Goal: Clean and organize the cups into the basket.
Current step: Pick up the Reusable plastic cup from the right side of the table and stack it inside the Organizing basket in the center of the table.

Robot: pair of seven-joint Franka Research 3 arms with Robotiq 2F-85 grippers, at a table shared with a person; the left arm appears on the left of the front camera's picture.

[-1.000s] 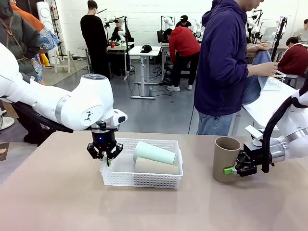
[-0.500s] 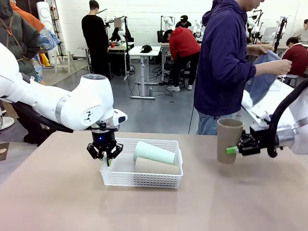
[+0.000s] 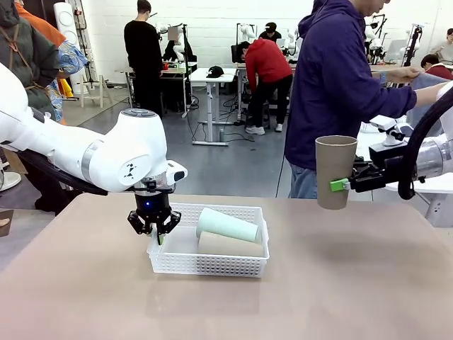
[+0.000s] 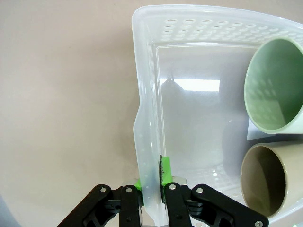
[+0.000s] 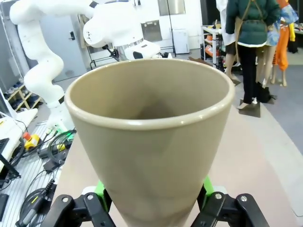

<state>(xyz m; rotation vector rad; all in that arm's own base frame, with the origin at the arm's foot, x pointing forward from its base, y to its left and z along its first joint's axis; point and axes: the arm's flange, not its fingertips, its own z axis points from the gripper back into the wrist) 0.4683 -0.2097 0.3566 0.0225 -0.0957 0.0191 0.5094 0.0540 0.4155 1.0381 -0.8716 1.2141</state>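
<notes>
left gripper [image 4: 151, 175] pinching the end wall of the basket [image 3: 212, 264] | right gripper [image 3: 341, 186] clamped on a tan cup [image 3: 335, 170], upright, off the table [image 3: 354, 283] | mint cup [image 3: 226, 224] and second tan cup [image 3: 230, 246] lying in basket

Fixed front, close wrists, shared basket [image 3: 209, 263]

Person [image 3: 333, 92] w/ navy hoodie at far side of tan tbl [image 3: 354, 283].

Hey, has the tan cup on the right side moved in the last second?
Yes. Gripped by the right claw, the tan cup has risen off the table, now higher than the unmoved basket.
</notes>
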